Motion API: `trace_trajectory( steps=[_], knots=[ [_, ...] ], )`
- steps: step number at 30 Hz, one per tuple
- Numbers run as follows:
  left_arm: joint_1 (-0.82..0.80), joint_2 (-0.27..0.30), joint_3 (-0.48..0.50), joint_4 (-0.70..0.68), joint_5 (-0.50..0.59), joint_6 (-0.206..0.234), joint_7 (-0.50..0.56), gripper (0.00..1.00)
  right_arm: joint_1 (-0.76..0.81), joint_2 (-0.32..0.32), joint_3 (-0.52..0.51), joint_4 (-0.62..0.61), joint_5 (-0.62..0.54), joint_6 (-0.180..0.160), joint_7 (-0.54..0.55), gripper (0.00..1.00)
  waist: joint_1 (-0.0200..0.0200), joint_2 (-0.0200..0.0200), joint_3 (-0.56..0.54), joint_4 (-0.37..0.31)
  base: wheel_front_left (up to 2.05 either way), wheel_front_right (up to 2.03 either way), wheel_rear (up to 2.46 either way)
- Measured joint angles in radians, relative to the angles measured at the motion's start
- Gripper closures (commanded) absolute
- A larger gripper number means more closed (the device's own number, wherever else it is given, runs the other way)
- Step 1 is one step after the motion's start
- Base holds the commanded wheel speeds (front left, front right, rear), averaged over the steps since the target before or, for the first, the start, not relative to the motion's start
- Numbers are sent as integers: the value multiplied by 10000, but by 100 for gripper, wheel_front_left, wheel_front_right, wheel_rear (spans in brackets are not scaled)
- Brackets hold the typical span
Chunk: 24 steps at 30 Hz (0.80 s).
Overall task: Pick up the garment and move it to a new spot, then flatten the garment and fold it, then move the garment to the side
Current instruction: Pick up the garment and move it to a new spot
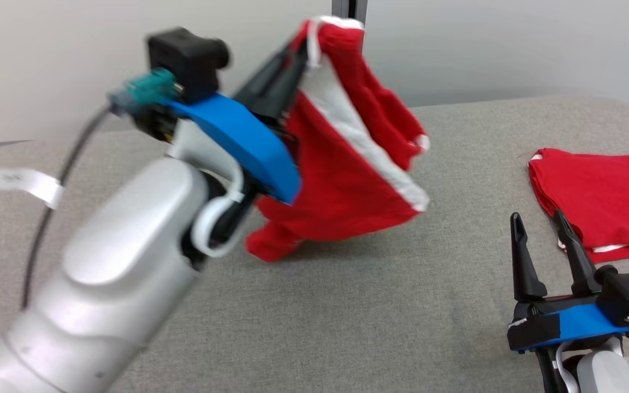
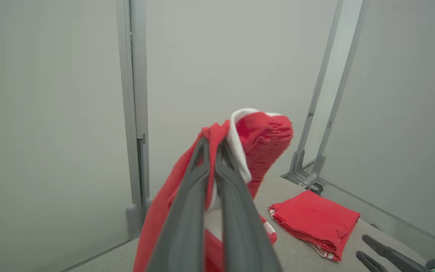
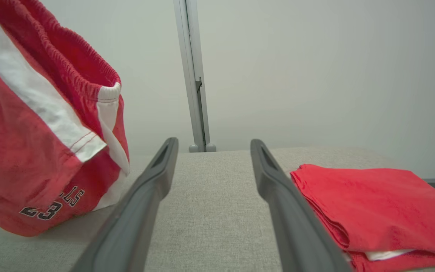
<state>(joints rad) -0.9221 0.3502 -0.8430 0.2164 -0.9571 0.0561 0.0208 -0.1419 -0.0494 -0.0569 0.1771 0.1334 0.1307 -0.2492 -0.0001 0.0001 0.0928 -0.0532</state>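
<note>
2 pointers for this carry: lift clear of the grey fabric-covered bench (image 1: 347, 305) before swinging, then set down well apart from the folded red garment (image 1: 609, 191). Left pincer (image 2: 212, 145) pinched together on waistband of the red shorts with white side stripes (image 1: 342, 191); shorts hanging, hem apparently brushing bench. Right pincer (image 1: 538, 218) spread wide, empty, just beside folded garment.
</note>
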Motion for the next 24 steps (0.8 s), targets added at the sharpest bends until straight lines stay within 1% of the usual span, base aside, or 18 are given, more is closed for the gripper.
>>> trace_trajectory(
  steps=[2,4,7,12,17,22,23,24],
  knots=[
    [258,-435,-84,-15,-17,182,-290,100,-81,-2,-36,56,6,0,-54,0,0,0,126,-31,0,0,0],
    [685,-717,-153,201,-52,288,-606,100,-174,-2,-36,107,21,0,-75,0,0,0,261,-71,0,0,0],
    [1545,-780,-194,1034,-138,416,-1152,100,-196,0,46,230,96,0,-88,0,1,0,474,-140,0,0,0],
    [2808,-805,-12,2963,-435,583,-2031,100,-307,-2,132,397,96,0,-104,0,1,0,838,-207,0,0,0],
    [3537,-972,591,4591,-838,596,-2604,100,-389,0,159,451,81,0,-119,0,2,0,1123,-193,0,0,0],
    [3924,-1327,1317,5227,-1011,263,-2796,100,-433,-2,117,443,-6,0,-121,0,2,0,1201,-70,0,0,0],
    [3997,-1388,1486,5275,-999,205,-2800,84,-433,-2,123,453,-8,0,-121,0,2,0,1196,-42,0,0,0],
    [4069,-1419,1668,5242,-901,132,-2809,60,-434,-2,123,472,-8,0,-121,0,2,0,1190,-9,0,0,0]
  ],
)
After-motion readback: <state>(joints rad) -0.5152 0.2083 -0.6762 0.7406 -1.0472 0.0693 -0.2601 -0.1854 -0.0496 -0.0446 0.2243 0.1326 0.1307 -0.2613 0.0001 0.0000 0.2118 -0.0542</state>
